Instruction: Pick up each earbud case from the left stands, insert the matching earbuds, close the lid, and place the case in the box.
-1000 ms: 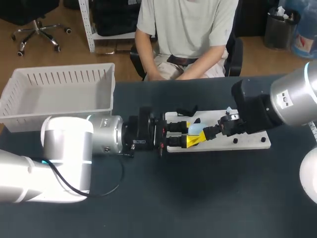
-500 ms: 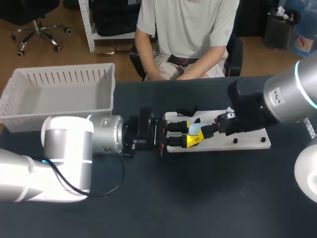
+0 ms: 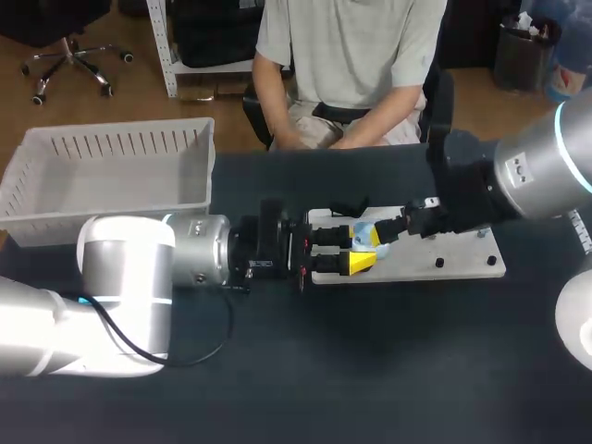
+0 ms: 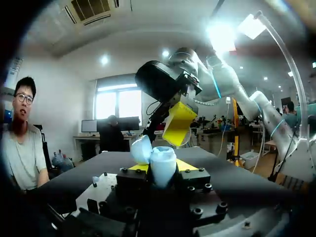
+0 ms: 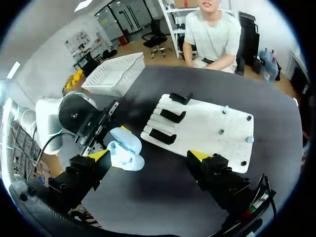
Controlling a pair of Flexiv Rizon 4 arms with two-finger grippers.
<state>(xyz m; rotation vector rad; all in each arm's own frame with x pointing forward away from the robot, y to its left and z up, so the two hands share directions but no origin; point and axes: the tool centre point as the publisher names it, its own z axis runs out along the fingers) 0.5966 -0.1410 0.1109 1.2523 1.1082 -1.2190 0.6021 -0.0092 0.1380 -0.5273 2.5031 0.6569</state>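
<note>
Earbud case (image 5: 124,148) — open-lidded from the right wrist — in left end effector (image 4: 159,169).

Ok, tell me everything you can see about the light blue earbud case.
The earbud case is pale blue, smooth and rounded, and looks like plastic. Its lid stands hinged open. The left gripper is shut on its body, with a yellow-tipped finger on each side, and holds it near the white board. The right gripper hangs open over it, one finger touching the lid.
</note>
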